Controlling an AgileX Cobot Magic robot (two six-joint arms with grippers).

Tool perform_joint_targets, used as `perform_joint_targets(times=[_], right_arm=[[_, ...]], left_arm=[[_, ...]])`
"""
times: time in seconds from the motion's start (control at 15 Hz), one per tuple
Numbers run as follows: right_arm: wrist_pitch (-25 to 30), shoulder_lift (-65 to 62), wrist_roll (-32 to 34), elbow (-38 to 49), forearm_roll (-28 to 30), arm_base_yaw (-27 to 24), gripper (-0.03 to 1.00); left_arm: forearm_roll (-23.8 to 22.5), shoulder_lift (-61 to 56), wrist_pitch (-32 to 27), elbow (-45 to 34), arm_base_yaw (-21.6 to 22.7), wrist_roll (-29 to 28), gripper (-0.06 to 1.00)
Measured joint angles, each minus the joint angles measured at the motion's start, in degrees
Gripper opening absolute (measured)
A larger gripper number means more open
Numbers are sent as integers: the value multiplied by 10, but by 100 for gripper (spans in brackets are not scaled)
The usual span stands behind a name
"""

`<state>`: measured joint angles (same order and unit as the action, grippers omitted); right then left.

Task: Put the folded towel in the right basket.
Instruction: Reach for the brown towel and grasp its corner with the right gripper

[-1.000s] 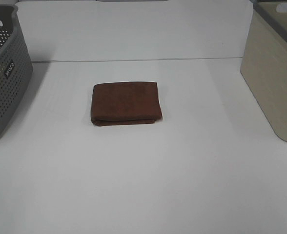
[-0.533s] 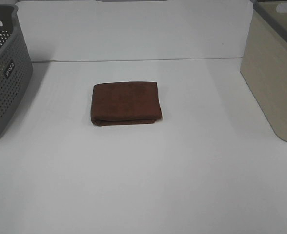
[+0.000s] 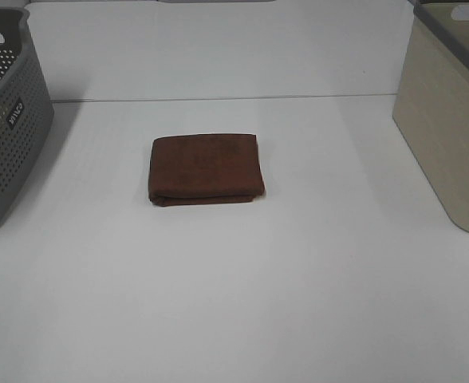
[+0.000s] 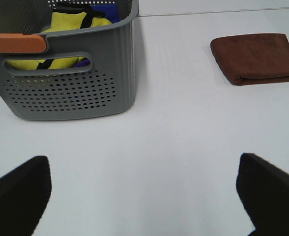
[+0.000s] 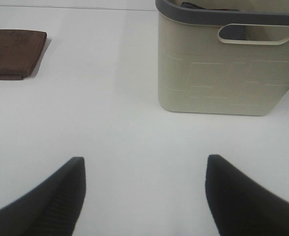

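Two sets of dark fingers stand wide apart with nothing between them: the right gripper (image 5: 144, 162) and the left gripper (image 4: 142, 162) each hang over the bare white tabletop (image 3: 234, 303).

Just ahead of the right gripper, toward its outer side, stands the beige plastic basket with a grey rim and cut-out handle (image 5: 223, 69). It is upright with its mouth open. Farther ahead, toward the left arm's side, lies the brown folded cloth towel (image 5: 14, 51), flat on the table and well apart from the basket.

From the left gripper, the grey perforated plastic basket (image 4: 71, 88) is the near thing on its outer side. The towel (image 4: 257, 58) lies beyond it, toward the right arm.

In the high view the towel (image 3: 206, 167) sits between the arms, a shade closer to the left. Its long axis runs from one arm's side to the other, and the layered edge faces the robot. I judge the right arm the better choice, since the carry ends on its own side.
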<state>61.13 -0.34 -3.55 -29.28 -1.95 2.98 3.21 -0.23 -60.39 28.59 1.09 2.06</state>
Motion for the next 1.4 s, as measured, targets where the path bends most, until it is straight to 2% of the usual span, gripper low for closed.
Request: perform_joint_targets(times=[1.4], right_arm=[[0,0,0,0,0,0,66]], left_arm=[[0,0,0,0,0,0,97]])
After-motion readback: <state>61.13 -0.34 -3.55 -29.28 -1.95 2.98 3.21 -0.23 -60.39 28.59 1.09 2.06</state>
